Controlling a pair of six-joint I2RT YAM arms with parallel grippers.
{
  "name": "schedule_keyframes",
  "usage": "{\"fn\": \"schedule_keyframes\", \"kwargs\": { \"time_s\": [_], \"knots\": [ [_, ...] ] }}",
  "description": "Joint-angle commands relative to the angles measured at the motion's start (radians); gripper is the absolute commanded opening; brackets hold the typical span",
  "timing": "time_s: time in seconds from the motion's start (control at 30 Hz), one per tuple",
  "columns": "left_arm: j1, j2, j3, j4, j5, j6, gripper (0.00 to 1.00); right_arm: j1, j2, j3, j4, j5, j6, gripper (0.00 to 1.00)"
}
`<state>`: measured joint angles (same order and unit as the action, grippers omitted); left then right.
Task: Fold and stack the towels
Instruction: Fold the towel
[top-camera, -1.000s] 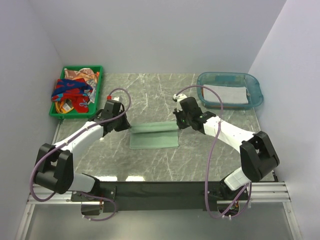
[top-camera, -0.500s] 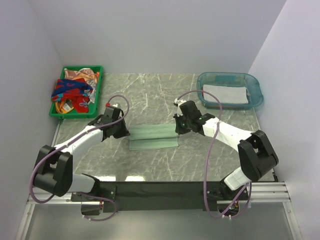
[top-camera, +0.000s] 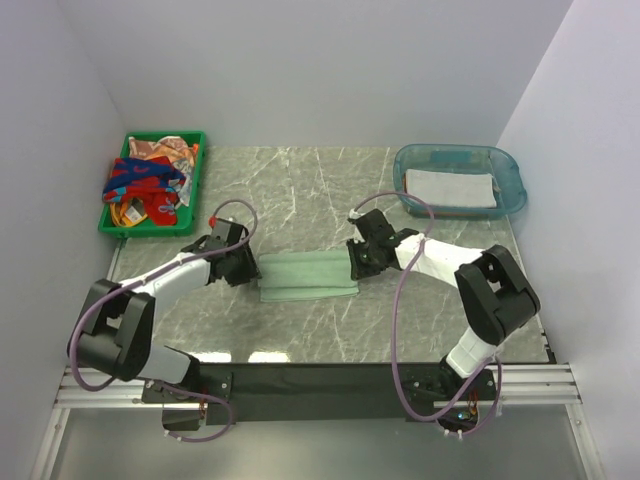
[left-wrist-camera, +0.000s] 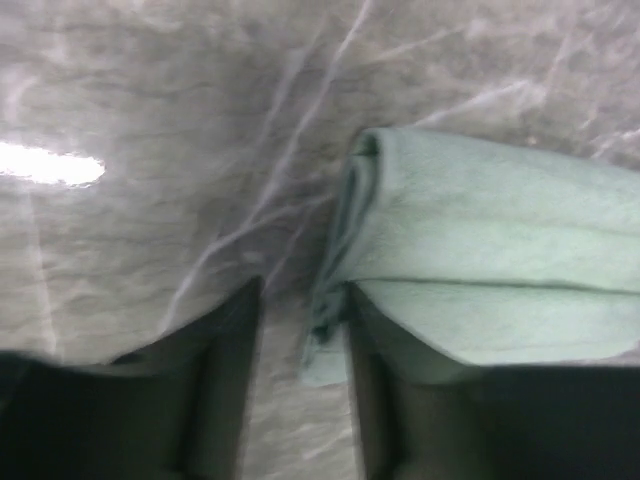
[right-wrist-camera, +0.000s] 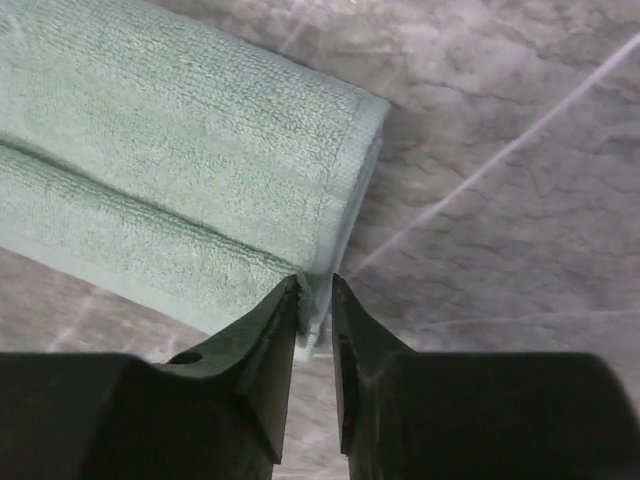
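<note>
The folded sage-green cloth towel (top-camera: 307, 273) lies flat in the middle of the grey marbled worktop (top-camera: 300, 190). The left pincer (left-wrist-camera: 302, 290) sits at its left end, jaws parted beside a loose corner. The right pincer (right-wrist-camera: 315, 283), narrowly parted, straddles the right hem without clamping it.
</note>
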<state>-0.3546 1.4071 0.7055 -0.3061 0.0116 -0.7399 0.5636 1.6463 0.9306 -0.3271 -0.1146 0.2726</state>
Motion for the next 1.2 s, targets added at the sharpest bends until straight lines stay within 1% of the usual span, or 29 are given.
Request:
{"fn": "schedule_keyframes", "kwargs": {
  "time_s": [0.0,0.07,0.1,0.17,0.27,0.33,0.43,0.47,0.5,0.63,0.67,0.73,0.83,0.87,1.0,1.07,1.13,1.17],
  "knots": [
    [0.0,-0.08,-0.012,-0.04,-0.048,-0.019,0.51,-0.01,-0.057,0.011,-0.073,0.053,-0.01,0.32],
    [-0.009,-0.14,0.0,-0.062,-0.047,-0.024,0.64,0.002,-0.107,0.023,-0.093,0.059,-0.012,0.36],
    [-0.014,-0.163,0.008,-0.073,-0.055,-0.032,0.66,0.007,-0.124,0.03,-0.099,0.058,-0.01,0.38],
    [-0.035,-0.219,0.026,-0.1,-0.056,-0.038,0.69,0.021,-0.172,0.051,-0.11,0.05,-0.009,0.4],
    [-0.073,-0.263,0.063,-0.125,-0.067,-0.055,0.69,0.032,-0.217,0.065,-0.087,0.046,0.011,0.4],
    [-0.105,-0.264,0.093,-0.125,-0.073,-0.062,0.68,0.03,-0.229,0.059,-0.06,0.046,0.03,0.38],
    [-0.142,-0.217,0.115,-0.11,-0.076,-0.075,0.62,0.033,-0.215,0.044,-0.015,0.035,0.068,0.33],
    [-0.153,-0.203,0.118,-0.102,-0.075,-0.078,0.58,0.033,-0.214,0.033,0.017,0.027,0.092,0.29],
    [-0.164,-0.188,0.118,-0.091,-0.075,-0.088,0.57,0.035,-0.214,0.019,0.04,0.009,0.106,0.26],
    [-0.24,-0.108,0.075,-0.031,-0.099,-0.116,0.51,0.035,-0.247,-0.116,0.189,-0.025,0.191,0.24],
    [-0.248,-0.096,0.065,-0.019,-0.11,-0.125,0.47,0.036,-0.25,-0.139,0.242,-0.033,0.217,0.24],
    [-0.264,-0.065,0.022,0.018,-0.11,-0.153,0.44,0.035,-0.25,-0.197,0.284,-0.051,0.243,0.24],
    [-0.27,-0.043,-0.043,0.068,-0.108,-0.185,0.36,0.033,-0.249,-0.274,0.344,-0.078,0.286,0.23],
    [-0.27,-0.04,-0.057,0.076,-0.104,-0.19,0.35,0.03,-0.249,-0.294,0.387,-0.092,0.304,0.23],
    [-0.274,-0.057,-0.142,0.087,-0.119,-0.239,0.3,0.006,-0.233,-0.366,0.434,-0.094,0.339,0.23],
    [-0.274,-0.1,-0.173,0.082,-0.136,-0.259,0.25,-0.01,-0.249,-0.406,0.474,-0.096,0.358,0.23],
    [-0.273,-0.156,-0.202,0.079,-0.151,-0.277,0.25,-0.013,-0.293,-0.427,0.494,-0.092,0.362,0.23],
    [-0.274,-0.177,-0.205,0.076,-0.151,-0.277,0.28,-0.013,-0.331,-0.429,0.503,-0.086,0.358,0.24]
  ]
}}
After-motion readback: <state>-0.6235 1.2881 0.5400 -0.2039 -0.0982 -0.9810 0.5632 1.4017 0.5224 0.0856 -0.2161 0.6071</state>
